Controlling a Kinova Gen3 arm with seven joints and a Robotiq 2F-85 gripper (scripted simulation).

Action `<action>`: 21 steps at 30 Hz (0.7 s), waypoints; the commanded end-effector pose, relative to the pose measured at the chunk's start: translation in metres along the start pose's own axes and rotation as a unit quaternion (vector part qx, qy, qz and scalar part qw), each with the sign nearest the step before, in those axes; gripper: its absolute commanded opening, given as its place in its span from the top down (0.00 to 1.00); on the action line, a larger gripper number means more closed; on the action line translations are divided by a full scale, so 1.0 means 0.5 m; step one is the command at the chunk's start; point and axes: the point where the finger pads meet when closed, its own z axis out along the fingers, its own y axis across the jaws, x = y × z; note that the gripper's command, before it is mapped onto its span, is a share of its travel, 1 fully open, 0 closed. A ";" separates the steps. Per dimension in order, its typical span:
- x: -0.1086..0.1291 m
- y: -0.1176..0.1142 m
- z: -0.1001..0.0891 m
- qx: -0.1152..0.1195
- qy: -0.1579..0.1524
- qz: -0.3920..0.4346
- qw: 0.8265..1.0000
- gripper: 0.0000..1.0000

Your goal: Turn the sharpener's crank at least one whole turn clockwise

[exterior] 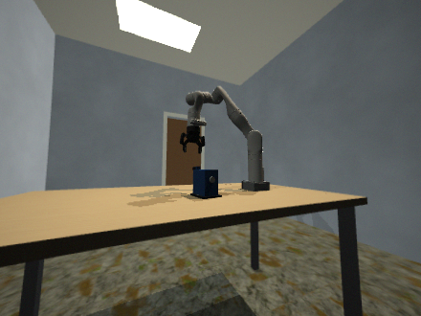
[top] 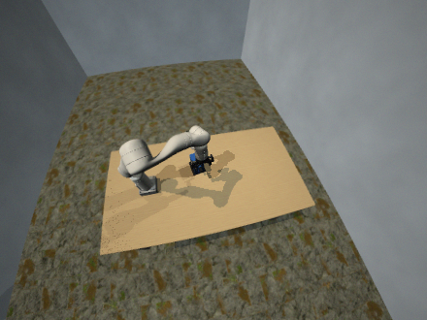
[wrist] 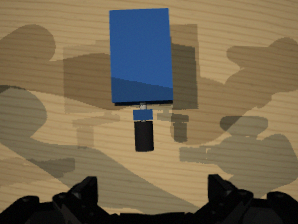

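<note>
The wooden table (exterior: 96,211) stands on mottled floor (top: 204,87) between grey-blue walls (exterior: 335,96). The gripper (exterior: 192,144) hangs at frame centre above the blue sharpener (exterior: 206,183), fingers spread wide, holding nothing

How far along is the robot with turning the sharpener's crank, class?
Done: nothing on the crank itself; its black knob sits untouched beside the blue sharpener. In hand: the approach. The open, empty gripper hangs above the sharpener, and the wrist view looks straight down on the knob. Left: come down, close on the knob, then carry it one whole turn clockwise.
</note>
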 end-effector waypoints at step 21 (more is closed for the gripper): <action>0.026 -0.013 0.008 0.014 0.002 -0.011 1.000 1.00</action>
